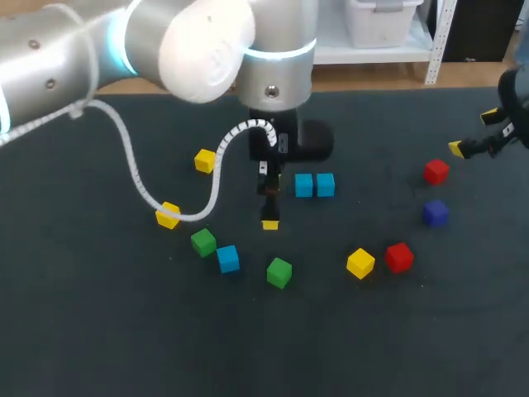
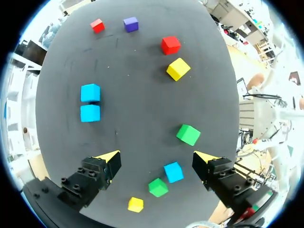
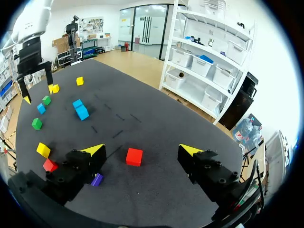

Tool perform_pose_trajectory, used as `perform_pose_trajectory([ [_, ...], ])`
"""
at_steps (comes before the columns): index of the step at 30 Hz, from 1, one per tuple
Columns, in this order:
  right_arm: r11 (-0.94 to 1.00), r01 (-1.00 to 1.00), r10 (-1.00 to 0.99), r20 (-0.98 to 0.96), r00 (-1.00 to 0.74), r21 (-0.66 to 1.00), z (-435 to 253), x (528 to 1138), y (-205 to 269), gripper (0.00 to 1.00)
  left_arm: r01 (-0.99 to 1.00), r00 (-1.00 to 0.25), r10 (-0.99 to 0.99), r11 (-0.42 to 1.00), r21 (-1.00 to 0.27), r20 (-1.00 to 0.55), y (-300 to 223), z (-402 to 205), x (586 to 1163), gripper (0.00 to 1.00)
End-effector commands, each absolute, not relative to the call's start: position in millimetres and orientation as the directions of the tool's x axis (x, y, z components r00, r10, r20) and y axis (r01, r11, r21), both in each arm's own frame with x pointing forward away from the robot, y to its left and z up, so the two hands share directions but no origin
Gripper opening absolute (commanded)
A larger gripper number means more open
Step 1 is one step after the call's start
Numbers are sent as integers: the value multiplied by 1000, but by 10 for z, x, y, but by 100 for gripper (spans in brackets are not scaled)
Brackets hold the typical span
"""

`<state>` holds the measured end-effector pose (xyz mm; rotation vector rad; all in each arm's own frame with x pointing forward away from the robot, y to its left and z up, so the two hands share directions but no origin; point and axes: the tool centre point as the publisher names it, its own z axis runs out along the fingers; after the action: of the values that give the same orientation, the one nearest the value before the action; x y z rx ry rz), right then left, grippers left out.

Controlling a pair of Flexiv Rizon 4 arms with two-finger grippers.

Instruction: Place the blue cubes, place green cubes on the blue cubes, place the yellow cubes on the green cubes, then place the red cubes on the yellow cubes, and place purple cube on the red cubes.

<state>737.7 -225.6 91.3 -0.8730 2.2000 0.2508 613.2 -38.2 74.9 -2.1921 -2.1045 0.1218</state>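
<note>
Progress is slight, by my reading. A blue pair (image 1: pixel 303 185) sits side by side just right of the head view's centre, which looks like the base row begun. A loose blue cube (image 1: pixel 228 259) lies lower left of centre, just beside a green cube (image 1: pixel 203 242). A second green cube (image 1: pixel 279 272), three yellow cubes (image 1: pixel 360 263), two red cubes (image 1: pixel 399 256) and the purple cube (image 1: pixel 435 212) lie scattered singly on the counter (image 1: pixel 99 331). Nothing is stacked yet, so every layer above blue is left to do.

The left end effector (image 2: pixel 159 159) hangs open and empty. In its wrist view the loose blue cube shows between its spread fingers, untouched. The right end effector (image 3: pixel 142 151) is likewise open and empty, with a red cube ahead of it, apart.

The left arm blocks the head view's upper left, and only one of its yellow tips shows there. The right end effector is cut off at that view's right edge. I cannot tell whether the blue pair touch.
</note>
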Motion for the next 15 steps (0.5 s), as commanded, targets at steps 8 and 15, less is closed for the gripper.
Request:
perform_pose_trajectory([
  [8,751,-655,-512,-704,-493,-87,910,7379,-2249,100,992,-116,993,118,46,-37,-385,825,6007,100],
  [15,751,-655,-512,-704,-493,-87,910,7379,-2249,100,992,-116,993,118,46,-37,-385,825,6007,100],
])
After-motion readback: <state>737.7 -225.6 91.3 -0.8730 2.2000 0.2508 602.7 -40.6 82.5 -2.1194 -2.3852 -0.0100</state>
